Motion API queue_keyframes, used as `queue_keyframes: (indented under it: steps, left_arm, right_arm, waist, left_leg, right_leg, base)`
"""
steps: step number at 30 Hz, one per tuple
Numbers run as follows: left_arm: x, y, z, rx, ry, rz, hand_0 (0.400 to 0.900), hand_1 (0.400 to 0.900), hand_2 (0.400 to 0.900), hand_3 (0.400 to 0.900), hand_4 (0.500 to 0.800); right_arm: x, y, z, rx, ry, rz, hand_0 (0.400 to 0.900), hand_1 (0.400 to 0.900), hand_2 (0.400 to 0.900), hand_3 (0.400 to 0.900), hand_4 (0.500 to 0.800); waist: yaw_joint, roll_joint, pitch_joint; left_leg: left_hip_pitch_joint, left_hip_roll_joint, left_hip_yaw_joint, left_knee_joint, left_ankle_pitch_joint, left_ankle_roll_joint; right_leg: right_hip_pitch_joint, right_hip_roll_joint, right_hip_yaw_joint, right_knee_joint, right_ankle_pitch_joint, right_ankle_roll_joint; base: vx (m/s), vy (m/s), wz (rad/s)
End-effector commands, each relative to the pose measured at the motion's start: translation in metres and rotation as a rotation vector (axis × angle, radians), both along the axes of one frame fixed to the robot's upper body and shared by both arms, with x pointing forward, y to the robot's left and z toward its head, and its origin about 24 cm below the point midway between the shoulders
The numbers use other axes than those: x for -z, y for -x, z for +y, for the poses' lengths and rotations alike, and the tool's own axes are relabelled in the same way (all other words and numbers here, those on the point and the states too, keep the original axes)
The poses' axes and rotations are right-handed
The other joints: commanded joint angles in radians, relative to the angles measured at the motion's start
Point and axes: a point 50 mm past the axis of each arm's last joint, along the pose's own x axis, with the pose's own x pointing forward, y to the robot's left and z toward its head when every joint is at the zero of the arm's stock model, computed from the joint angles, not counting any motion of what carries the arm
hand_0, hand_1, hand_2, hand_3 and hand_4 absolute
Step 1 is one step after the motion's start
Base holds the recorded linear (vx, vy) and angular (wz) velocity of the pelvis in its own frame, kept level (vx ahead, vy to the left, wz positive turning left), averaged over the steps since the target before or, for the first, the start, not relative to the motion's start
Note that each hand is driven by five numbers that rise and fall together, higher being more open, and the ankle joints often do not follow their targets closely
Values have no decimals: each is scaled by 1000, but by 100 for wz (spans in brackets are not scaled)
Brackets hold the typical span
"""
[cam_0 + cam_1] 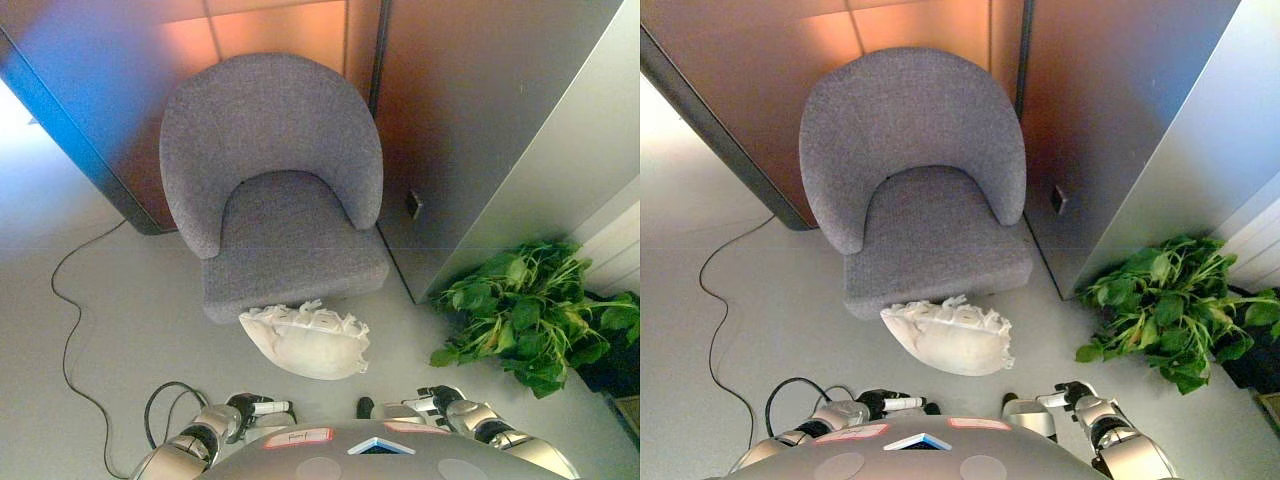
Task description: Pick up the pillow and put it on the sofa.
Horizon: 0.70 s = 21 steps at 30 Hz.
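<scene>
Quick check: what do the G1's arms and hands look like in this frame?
Both arms are silver-grey, rounded metal segments. The left hand and right hand are dark, with white covers on some fingers. Nothing else about them is discernible at the views' bottom edge.

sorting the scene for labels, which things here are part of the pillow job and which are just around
Job: pillow on the floor, sofa, left hand, right hand.
Just around: plant, wall socket.

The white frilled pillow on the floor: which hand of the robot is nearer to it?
Left, only slightly. The left hand is below-left of the white frilled pillow; the right hand is below-right. Neither touches it.
</scene>
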Motion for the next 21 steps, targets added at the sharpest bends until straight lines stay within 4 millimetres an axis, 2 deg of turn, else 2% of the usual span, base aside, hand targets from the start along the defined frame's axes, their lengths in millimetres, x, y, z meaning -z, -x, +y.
queue_keyframes:
  steps: [1,13,16,21]
  left_arm:
    - [-3,-18,3,0,-30,-34,900,900,900,900,800]
    - [-3,-17,3,-7,-17,-13,900,900,900,900,800]
    - [-3,-17,3,-7,-20,-16,900,900,900,900,800]
    - [-4,-22,5,4,-41,-33,900,900,900,900,800]
  right_arm:
    - [0,-12,8,-73,-2,30,900,900,900,900,800]
    - [0,-14,7,-85,10,20,900,900,900,900,800]
    - [-2,-19,6,-150,54,-22,900,900,900,900,800]
    - [-9,-42,2,-364,182,-105,900,900,900,900,800]
  waist:
    - [-2,-24,52]
    - [0,-25,55]
    - [1,-25,56]
    - [9,-25,72]
  left_leg:
    - [37,-45,-47,4,-137,35]
    - [38,-45,-49,4,-137,35]
    - [37,-45,-49,4,-137,36]
    - [22,-45,-52,9,-135,36]
  right_leg:
    - [52,-22,-44,28,-113,84]
    - [52,-23,-45,29,-112,85]
    - [53,-24,-47,29,-112,85]
    - [38,-31,-49,35,-110,87]
  base:
    - [0,0,0]
    - [0,0,0]
    - [0,0,0]
    - [11,-50,5]
